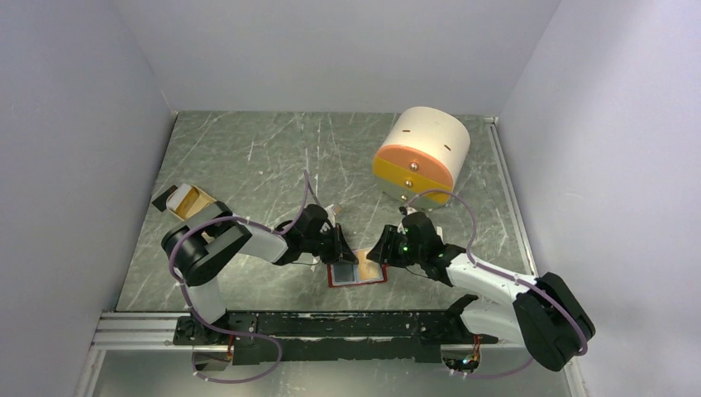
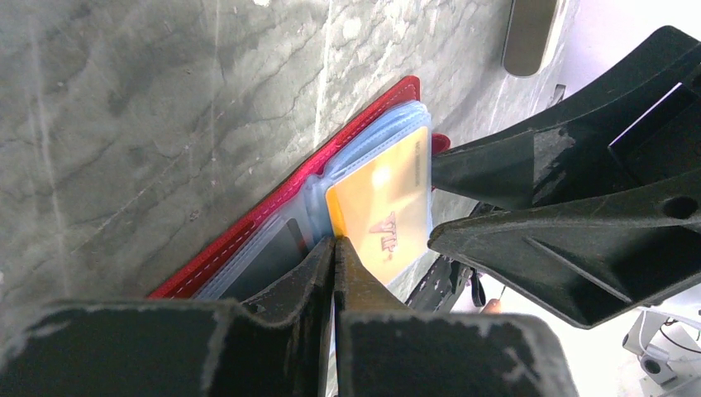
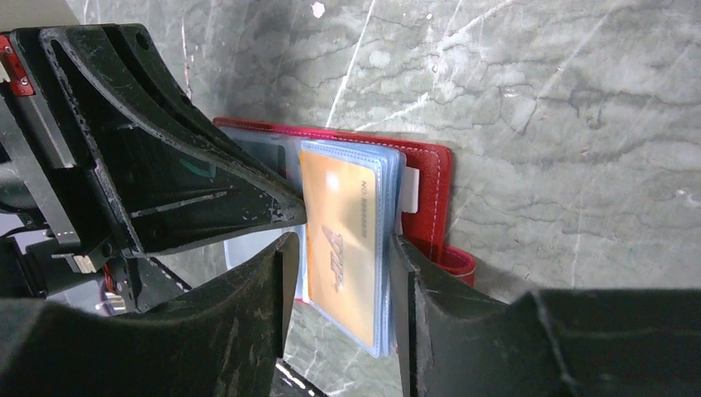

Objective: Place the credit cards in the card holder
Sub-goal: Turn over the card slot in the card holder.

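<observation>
The left gripper (image 2: 334,248) has its two fingers (image 2: 310,285) pressed flat together with nothing between them. Their joined tips rest on the card holder (image 2: 331,157) at its central fold, touching the near corner of the orange credit card (image 2: 384,219).

The right gripper (image 3: 343,248) stands partly apart. Its fingers (image 3: 269,289) straddle the two long edges of the card holder's stack of pale blue pockets (image 3: 393,178), one finger on each side. The orange credit card sits in the top pocket of that stack, face up, with printing along one edge. The free end of the stack looks raised off the red cover.

The two grippers reach the card holder from opposite sides, the left from its left and the right from its right, with their tips just beside each other.

The card holder lies open, red cover down, on the grey-green marbled table (image 1: 248,165). Its snap tab (image 3: 456,263) sticks out on the right gripper's side. Under the pocket of its other half shows a dark rectangle (image 2: 277,248); whether that is a card cannot be told.

A cream-and-orange chest of drawers stands beyond the card holder and to its right, well apart. A beige tray (image 1: 188,201) sits well to the card holder's left, partly hidden behind the left arm (image 1: 223,248).
</observation>
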{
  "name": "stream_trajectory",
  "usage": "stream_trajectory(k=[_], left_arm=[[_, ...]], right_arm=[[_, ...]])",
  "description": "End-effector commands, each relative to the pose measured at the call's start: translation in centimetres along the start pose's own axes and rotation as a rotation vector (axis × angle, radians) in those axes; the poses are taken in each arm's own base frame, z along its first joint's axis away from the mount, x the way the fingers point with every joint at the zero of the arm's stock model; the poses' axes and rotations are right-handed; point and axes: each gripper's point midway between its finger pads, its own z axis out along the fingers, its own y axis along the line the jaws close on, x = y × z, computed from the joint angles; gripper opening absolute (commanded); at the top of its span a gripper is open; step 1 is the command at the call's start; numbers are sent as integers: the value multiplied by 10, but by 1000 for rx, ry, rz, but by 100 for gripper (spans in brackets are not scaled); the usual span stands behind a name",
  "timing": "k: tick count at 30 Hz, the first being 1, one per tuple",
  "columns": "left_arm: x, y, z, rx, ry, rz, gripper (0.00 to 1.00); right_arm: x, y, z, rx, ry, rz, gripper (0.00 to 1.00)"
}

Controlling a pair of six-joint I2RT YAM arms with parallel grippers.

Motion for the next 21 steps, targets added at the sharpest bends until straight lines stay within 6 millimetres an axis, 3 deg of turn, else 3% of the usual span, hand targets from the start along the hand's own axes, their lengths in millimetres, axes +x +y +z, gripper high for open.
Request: stream_trajectory(k=[1, 17, 21], left_arm=[[9, 14, 3, -37, 20, -3, 9], [7, 6, 1, -14, 9, -7, 9], [-1, -4, -4, -7, -19, -21, 9]], right_arm=[[-5, 9, -8, -17, -18, -14, 48], [1, 29, -5, -135, 33, -33, 43], [0, 32, -8, -148, 26, -40, 32]])
